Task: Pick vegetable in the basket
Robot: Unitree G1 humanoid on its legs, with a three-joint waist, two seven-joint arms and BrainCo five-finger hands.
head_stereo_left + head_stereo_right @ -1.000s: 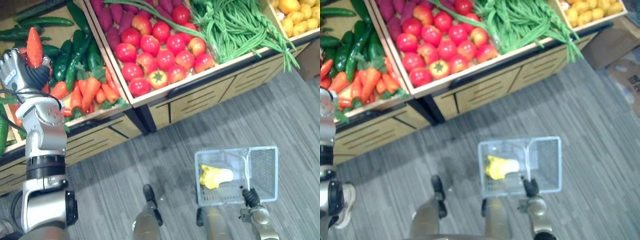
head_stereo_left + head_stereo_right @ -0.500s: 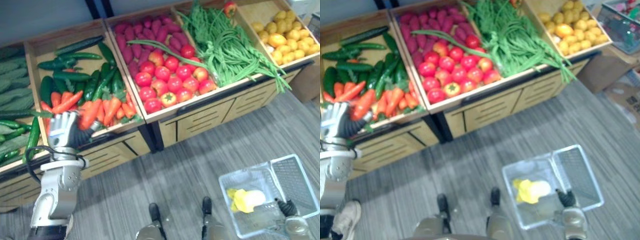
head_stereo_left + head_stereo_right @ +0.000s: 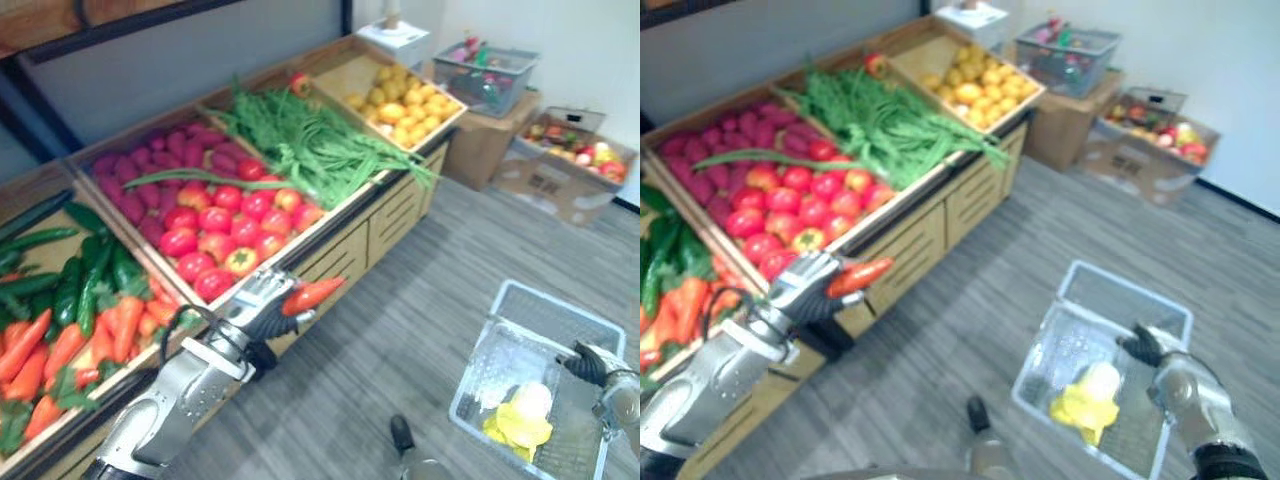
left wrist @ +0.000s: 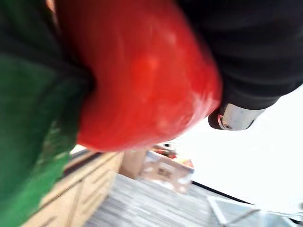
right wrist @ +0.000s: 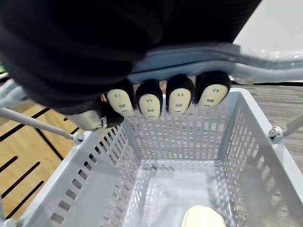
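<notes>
The left hand (image 3: 258,300) is gripping a carrot (image 3: 313,294) in curled fingers over the floor, well apart from the basket (image 3: 475,370). The right hand (image 3: 590,362) is clasping the handle (image 5: 189,54) (fingers wrapped round); the carrot is jutting far out, so a fast swing risks dropping it short.

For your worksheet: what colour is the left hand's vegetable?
Orange-red, the tapered carrot; best in left eye view.
</notes>
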